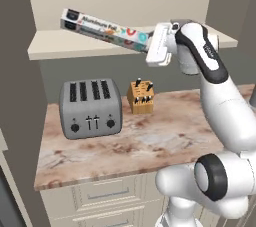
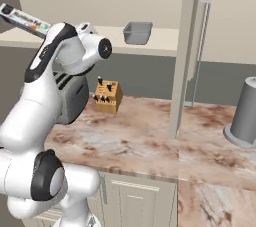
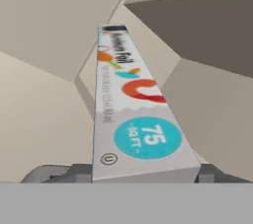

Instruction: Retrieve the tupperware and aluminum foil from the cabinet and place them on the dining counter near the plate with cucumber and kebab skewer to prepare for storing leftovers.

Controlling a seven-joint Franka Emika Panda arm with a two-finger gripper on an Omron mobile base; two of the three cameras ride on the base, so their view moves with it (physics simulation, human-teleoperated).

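Item — aluminum foil (image 3: 131, 119): long slim pale grey carton, held at its near end between my jaws, which are closed on its sides. It juts straight out ahead of them, lifted off the cabinet (image 1: 55, 45) shelf. Markings: red and orange swirls, teal disc reading "75 SQ FT" — dark lettering "Aluminum Foil".

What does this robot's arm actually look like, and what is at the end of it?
The arm is smooth glossy white, made of rounded tube-like segments. Dark grey-black bands ring its joints, and a black strip runs along the upper segment. It ends in a blocky white hand with a gripper of two small dark grey fingertips. No cables show.
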